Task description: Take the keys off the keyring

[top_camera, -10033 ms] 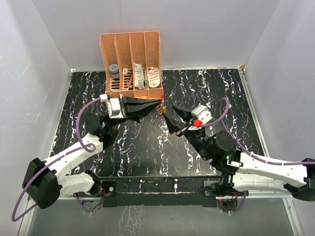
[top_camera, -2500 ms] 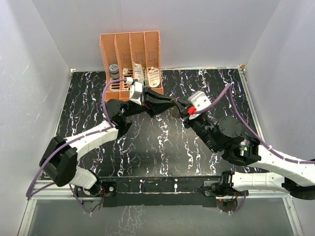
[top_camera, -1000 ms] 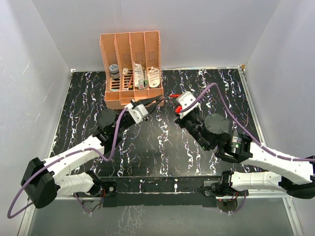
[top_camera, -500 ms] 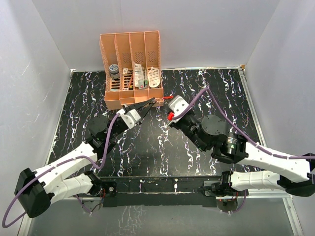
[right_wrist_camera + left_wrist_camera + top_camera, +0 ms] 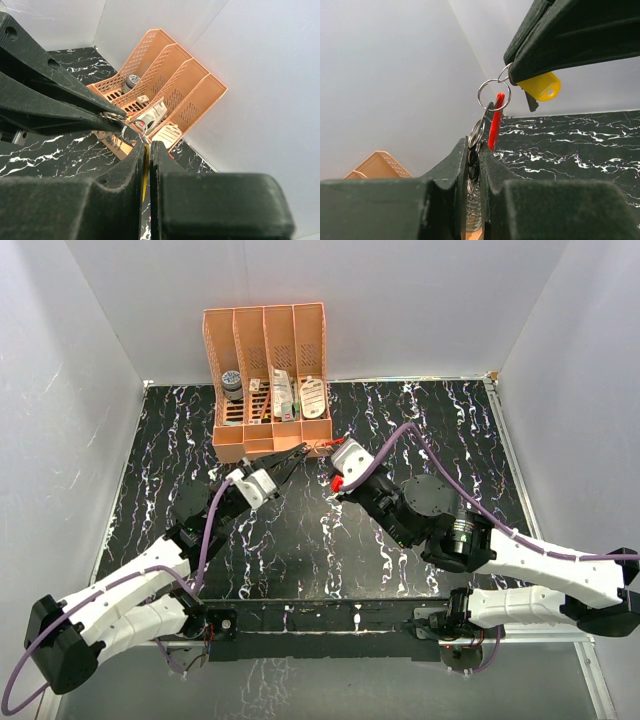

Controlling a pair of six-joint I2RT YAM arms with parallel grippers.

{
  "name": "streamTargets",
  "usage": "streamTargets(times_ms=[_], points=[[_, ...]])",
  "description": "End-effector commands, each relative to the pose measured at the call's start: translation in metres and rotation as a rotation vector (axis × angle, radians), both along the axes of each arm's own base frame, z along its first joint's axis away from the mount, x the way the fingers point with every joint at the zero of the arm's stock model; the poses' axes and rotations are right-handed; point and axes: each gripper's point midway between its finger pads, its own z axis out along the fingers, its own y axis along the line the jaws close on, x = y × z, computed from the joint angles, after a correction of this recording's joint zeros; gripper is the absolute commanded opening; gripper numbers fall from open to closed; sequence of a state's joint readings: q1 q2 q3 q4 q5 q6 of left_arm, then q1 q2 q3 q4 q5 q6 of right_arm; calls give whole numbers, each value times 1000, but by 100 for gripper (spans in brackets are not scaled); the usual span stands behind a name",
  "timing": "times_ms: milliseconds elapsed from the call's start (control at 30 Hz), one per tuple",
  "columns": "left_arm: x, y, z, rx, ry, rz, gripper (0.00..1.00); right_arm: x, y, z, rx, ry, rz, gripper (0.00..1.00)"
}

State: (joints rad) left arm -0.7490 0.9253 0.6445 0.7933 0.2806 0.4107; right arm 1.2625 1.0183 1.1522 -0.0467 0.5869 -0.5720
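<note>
left fingers (image 5: pixel 445 192) pinching keyring (image 5: pixel 474 142), right fingers (image 5: pixel 570 35) clamped on yellow key (image 5: pixel 541 86)

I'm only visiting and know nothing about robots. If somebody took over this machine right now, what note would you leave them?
Left gripper: shut on the keyring, pinching its stacked wire loops.
Right gripper: shut on the yellow key.
Where: both meet in mid-air near the front of the orange rack; the red tag hangs edge-on between them.
Done: ring and key each gripped.
Left: the key is not yet off the ring; work it free.
</note>
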Motion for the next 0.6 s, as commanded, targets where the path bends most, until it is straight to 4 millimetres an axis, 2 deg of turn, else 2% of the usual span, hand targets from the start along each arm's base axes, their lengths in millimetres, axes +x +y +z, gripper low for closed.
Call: streamTargets(times_ms=[0, 567], points=[[22, 25, -19, 42, 48, 133, 0, 3, -53, 84, 255, -121, -141, 0], [-5, 11, -22, 102, 44, -18, 0, 10, -51, 87, 216, -191, -197, 0]])
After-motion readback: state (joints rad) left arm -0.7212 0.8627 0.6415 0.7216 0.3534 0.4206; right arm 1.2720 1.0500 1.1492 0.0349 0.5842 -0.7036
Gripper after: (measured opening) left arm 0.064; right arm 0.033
